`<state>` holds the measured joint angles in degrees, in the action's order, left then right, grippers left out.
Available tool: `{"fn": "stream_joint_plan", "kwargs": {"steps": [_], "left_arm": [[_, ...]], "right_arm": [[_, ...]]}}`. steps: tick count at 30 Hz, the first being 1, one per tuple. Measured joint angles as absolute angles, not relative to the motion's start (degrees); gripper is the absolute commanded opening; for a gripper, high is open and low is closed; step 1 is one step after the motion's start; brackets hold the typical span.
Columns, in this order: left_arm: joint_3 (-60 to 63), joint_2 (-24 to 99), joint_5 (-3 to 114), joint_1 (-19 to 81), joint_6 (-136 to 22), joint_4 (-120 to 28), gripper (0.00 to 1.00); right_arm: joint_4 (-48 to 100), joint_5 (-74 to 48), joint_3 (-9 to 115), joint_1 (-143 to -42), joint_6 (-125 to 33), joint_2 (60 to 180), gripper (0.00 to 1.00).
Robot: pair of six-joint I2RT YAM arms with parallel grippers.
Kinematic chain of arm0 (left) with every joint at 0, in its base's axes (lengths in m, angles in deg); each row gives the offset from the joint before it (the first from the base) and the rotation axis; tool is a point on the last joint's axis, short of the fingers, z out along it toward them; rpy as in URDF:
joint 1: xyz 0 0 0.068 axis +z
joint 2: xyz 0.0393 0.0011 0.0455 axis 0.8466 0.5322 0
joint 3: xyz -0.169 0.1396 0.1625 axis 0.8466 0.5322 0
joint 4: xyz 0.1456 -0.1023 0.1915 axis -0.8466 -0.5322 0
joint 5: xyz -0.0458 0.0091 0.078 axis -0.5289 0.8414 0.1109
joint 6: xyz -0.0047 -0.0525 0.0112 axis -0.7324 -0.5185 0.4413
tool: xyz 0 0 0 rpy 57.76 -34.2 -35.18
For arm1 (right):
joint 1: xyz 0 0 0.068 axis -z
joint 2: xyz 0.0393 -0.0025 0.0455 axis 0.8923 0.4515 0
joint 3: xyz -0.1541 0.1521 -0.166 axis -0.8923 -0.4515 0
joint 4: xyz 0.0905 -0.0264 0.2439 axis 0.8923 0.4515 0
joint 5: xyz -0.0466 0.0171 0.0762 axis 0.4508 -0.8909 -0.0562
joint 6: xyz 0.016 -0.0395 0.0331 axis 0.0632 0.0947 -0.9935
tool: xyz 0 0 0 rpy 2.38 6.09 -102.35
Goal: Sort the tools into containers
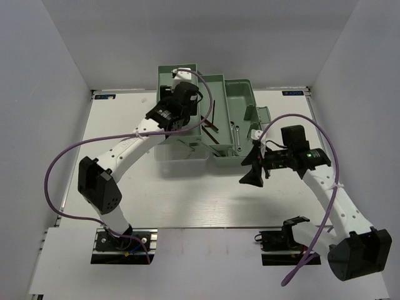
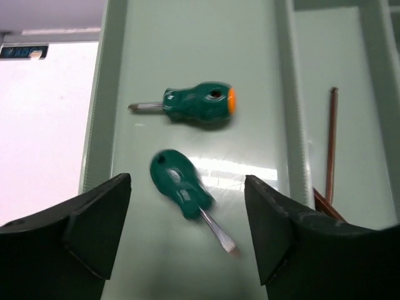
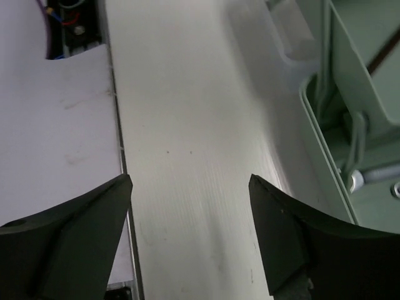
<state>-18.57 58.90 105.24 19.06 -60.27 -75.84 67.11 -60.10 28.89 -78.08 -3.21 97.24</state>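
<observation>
The mint-green toolbox (image 1: 215,106) stands open at the back of the table. In the left wrist view two green-handled screwdrivers lie in its left tray (image 2: 156,50). One, with an orange end cap (image 2: 200,103), lies farther off. The other (image 2: 181,187) lies loose and slightly blurred just ahead of my open left gripper (image 2: 187,237). Brown hex keys (image 2: 331,144) rest in the neighbouring compartment. Silver wrenches (image 1: 237,132) lie in the right tray. My right gripper (image 1: 253,167) hangs open and empty over the bare table (image 3: 187,125), just in front of the toolbox's right side (image 3: 340,94).
The toolbox's translucent lid (image 1: 178,150) lies on the table in front of the left tray. Purple cables (image 1: 62,162) loop from both arms. White walls close in the table on three sides. The right arm's base mount (image 3: 69,19) shows at the table's near edge.
</observation>
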Motion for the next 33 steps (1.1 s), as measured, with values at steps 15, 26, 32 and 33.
{"fn": "stream_joint_plan", "kwargs": {"steps": [15, 26, 32, 33], "left_arm": [[-2.3, 17.9, 95.7, 18.4, -67.7, -86.2, 0.59], [34.0, -9.5, 92.8, 18.7, -94.8, -104.3, 0.81], [38.5, -9.6, 88.3, 18.7, -101.3, -104.9, 0.82], [38.5, -9.6, 88.0, 18.7, -102.1, -104.6, 0.82]], "right_arm": [[56.8, -37.9, 43.3, -109.4, 6.4, 123.6, 0.51], [48.4, -12.9, 58.9, -124.0, 5.4, 140.3, 0.57], [44.9, -2.7, 60.3, -128.4, 5.9, 147.8, 0.56], [44.4, -1.7, 60.7, -128.4, 5.9, 149.0, 0.53]]}}
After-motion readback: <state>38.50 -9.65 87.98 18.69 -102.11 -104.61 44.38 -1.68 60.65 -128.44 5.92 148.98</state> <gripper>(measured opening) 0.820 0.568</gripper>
